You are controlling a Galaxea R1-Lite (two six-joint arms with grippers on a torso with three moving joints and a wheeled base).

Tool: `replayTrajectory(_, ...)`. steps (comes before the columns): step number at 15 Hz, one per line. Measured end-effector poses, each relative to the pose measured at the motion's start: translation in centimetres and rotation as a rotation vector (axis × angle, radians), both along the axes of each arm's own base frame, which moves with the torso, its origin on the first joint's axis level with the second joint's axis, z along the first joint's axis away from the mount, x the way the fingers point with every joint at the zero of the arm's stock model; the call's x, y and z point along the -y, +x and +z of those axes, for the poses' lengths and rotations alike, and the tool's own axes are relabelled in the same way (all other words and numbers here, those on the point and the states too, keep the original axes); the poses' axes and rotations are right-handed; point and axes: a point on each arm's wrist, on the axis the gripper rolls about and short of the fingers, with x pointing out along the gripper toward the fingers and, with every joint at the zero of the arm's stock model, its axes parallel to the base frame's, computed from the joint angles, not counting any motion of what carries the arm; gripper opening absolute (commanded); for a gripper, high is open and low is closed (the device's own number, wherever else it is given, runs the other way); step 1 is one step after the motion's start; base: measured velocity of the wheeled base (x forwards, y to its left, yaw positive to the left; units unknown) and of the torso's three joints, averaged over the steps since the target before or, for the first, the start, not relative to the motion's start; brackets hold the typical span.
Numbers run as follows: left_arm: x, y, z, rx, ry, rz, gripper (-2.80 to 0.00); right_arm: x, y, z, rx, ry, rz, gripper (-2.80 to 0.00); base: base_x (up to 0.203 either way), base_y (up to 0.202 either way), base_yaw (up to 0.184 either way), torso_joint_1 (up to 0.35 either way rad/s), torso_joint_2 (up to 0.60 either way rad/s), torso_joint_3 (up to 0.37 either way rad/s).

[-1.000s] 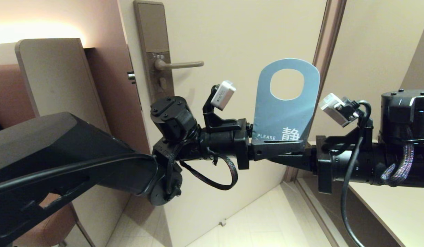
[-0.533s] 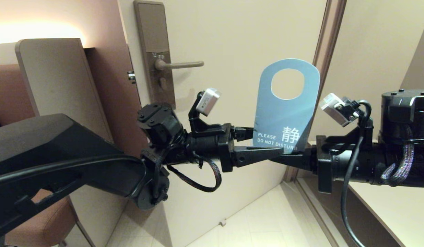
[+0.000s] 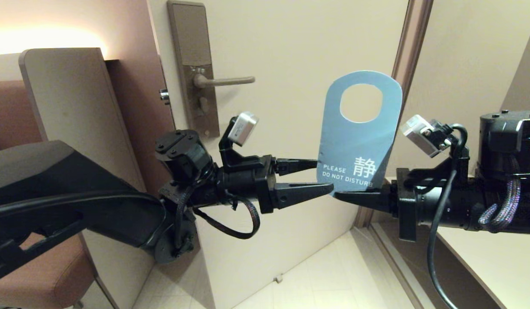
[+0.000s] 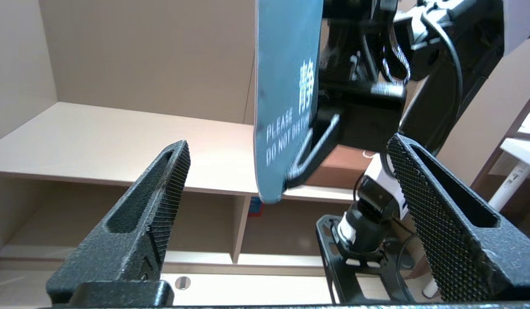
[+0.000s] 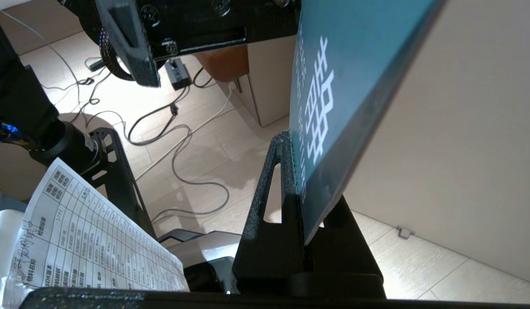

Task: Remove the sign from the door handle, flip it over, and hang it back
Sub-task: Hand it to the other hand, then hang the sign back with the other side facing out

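The right gripper (image 3: 340, 196) is closed on the lower edge of the sign (image 3: 358, 141) and holds it upright, blue face to the camera. The left gripper (image 3: 323, 176), at nine o'clock from the sign, has its fingers wide apart and touches nothing. The door handle (image 3: 224, 80) is at ten o'clock, well apart, bare.

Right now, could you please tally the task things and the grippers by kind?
Signs: 1, the blue DO NOT DISTURB sign.
Door handles: 1, the door handle.
Grippers: 2, the left gripper open, the right gripper shut on the sign.
Total: 4.
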Motion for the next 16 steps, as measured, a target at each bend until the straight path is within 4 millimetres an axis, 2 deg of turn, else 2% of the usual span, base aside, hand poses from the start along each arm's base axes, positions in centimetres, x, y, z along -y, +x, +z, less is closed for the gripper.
replayTrajectory(7,-2.1,-1.6,-0.9,-0.006,0.041,0.035,0.0,0.3,-0.2,0.3,0.01,0.004,-0.008,-2.8,0.0,0.0,0.0,0.0,0.0,0.0)
replayTrajectory(8,-2.4,-1.9,-0.8,-0.007,0.043,0.041,-2.8,0.3,-0.2,0.2,0.01,0.004,-0.01,-2.8,0.0,0.0,0.0,0.0,0.0,0.0)
replayTrajectory(16,-4.8,-4.2,-0.2,0.008,0.064,0.085,-2.8,0.9,-0.9,0.0,0.018,0.002,-0.027,-2.8,0.0,0.0,0.0,0.0,0.0,0.0)
